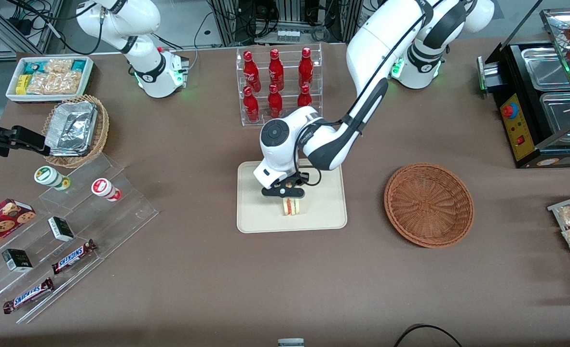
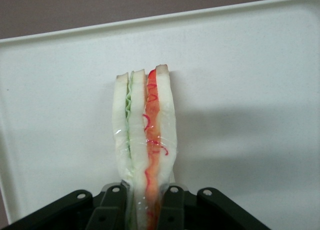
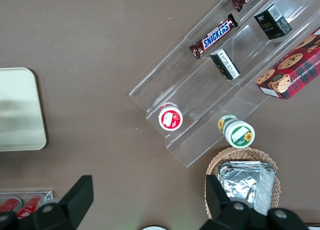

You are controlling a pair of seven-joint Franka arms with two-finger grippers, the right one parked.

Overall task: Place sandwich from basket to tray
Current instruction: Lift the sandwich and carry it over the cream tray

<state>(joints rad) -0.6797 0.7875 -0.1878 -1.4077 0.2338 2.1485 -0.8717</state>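
- Surface: a brown table [image 1: 208, 270] covered with shop goods — a clear rack of red bottles [image 1: 276, 82], stepped acrylic shelves [image 1: 68, 226] holding Snickers bars [image 1: 73, 256], small boxes and two cups.
- Tray [image 1: 323, 212]: cream, rectangular, lying flat near the table's middle, nearer the front camera than the bottle rack.
- Basket [image 1: 428, 205]: reddish-brown wicker, beside the tray toward the working arm's end of the table, apart from it. Nothing is seen inside it.
- Gripper [image 1: 290, 194]: over the tray, pointing down, its black fingers [image 2: 172, 207] clamped on the sandwich [image 1: 292, 206].
- Sandwich: standing on edge over the tray's middle, cut edge toward the front camera. The wrist view shows white bread slices with a green layer and a red-pink layer between them, pinched between the two fingers, with the tray surface [image 2: 240, 89] around it. Whether the lower edge touches the tray cannot be told.
- Toward the parked arm's end: a tan wicker basket with foil trays [image 1: 75, 130] and a white bin of snack packets [image 1: 49, 78].
- Toward the working arm's end: a black food warmer [image 1: 538, 103].
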